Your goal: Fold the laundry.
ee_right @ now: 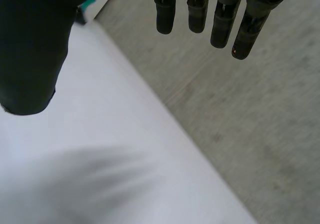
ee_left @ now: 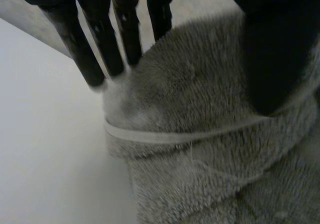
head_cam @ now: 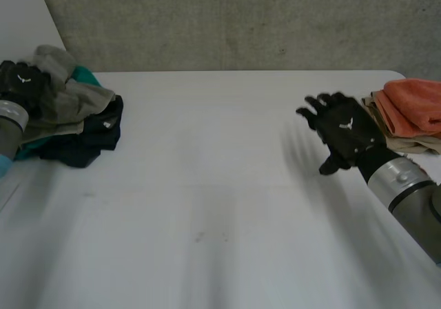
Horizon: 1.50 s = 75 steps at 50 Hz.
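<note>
A heap of laundry lies at the table's far left: a grey fluffy towel (head_cam: 69,102) on top, a teal piece (head_cam: 84,76) behind it and a black garment (head_cam: 96,133) at its near side. My left hand (head_cam: 21,81) moves over the heap's left end. In the left wrist view its fingers (ee_left: 95,59) are over the far side of a ridge of the grey towel (ee_left: 200,134), and the thumb (ee_left: 272,59) is over the near side. My right hand (head_cam: 344,133) hovers open over the table at the right, its fingers (ee_right: 220,19) straight and holding nothing.
A folded stack sits at the far right edge, an orange towel (head_cam: 413,105) on top of beige cloth (head_cam: 406,143), just behind my right hand. The white table (head_cam: 220,205) stretches between the two hands. A grey wall runs behind the table.
</note>
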Each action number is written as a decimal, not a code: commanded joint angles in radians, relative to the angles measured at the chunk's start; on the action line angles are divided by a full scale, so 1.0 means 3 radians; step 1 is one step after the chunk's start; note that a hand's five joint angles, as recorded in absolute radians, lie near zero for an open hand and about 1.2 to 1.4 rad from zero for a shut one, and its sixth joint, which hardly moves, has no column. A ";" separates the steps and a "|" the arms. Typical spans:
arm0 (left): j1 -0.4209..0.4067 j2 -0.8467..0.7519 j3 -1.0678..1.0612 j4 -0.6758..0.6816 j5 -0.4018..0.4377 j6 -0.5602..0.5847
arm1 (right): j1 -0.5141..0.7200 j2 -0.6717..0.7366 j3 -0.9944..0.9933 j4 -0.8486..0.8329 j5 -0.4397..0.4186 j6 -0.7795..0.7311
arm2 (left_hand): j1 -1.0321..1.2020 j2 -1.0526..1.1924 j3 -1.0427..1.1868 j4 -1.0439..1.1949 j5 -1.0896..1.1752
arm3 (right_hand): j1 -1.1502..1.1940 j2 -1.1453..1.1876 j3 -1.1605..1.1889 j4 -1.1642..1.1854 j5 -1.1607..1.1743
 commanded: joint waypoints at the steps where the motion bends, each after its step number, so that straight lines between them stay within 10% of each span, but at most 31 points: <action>1: -0.0091 -0.0189 0.0192 0.0139 0.0014 -0.0315 | -0.0050 0.0068 -0.0008 0.0108 0.0052 -0.0143 | 0.2631 0.2724 0.2739 0.2780 0.2782 | -0.0138 -0.0172 -0.0119 -0.0221 -0.0209; 15: -0.1271 0.1329 -0.1029 0.0471 0.0126 -0.2190 | -0.0091 -0.0029 -0.0080 0.0118 0.0522 -0.0102 | 0.2631 0.2724 0.2739 0.2780 0.2782 | -0.0138 -0.0172 -0.0119 -0.0221 -0.0209; 23: -0.2115 0.0969 -0.1174 0.0512 0.0229 -0.2519 | -0.0127 -0.0029 -0.0111 0.0134 0.0727 -0.0051 | 0.2631 0.2724 0.2739 0.2780 0.2782 | -0.0138 -0.0172 -0.0119 -0.0221 -0.0209; 28: -0.2504 0.0492 -0.0979 0.0456 0.0254 -0.2519 | -0.0132 -0.0024 -0.0141 0.0175 0.0789 -0.0041 | 0.1177 0.1270 0.1285 0.1326 0.1328 | -0.0138 -0.0172 -0.0119 -0.0221 -0.0209; 30: -0.2607 0.0496 -0.0989 0.0451 0.0249 -0.2499 | -0.0143 -0.0024 -0.0141 0.0195 0.0799 -0.0036 | -0.0458 -0.0365 -0.0350 -0.0309 -0.0307 | -0.0138 -0.0172 -0.0119 -0.0221 -0.0209; 45: -0.1892 0.1595 -0.1592 0.0278 0.0004 -0.2071 | -0.0061 -0.0039 -0.0269 0.0909 0.0697 -0.0087 | -0.0753 -0.0660 -0.0645 -0.0605 -0.0603 | -0.0138 -0.0172 -0.0119 -0.0221 -0.0209; 57: -0.1207 0.1290 -0.1680 -0.0147 -0.0022 -0.1195 | 0.0302 0.0282 -0.0596 0.1591 0.0467 -0.0178 | -0.0753 -0.0660 -0.0645 -0.0605 -0.0603 | -0.0138 -0.0172 -0.0119 -0.0221 -0.0209; 68: -0.1216 0.0880 -0.1593 -0.0096 0.0750 -0.1169 | 0.0716 0.0783 -0.0755 0.1086 0.0814 -0.0506 | -0.0705 -0.0611 -0.0596 -0.0556 -0.0554 | -0.0138 -0.0172 -0.0119 -0.0221 -0.0209; 75: -0.1272 0.0686 -0.1496 -0.0091 0.0740 -0.1083 | 0.0747 0.0927 -0.0796 0.0952 0.0978 -0.0511 | -0.0588 -0.0494 -0.0479 -0.0439 -0.0437 | -0.0056 -0.0090 -0.0037 -0.0139 -0.0127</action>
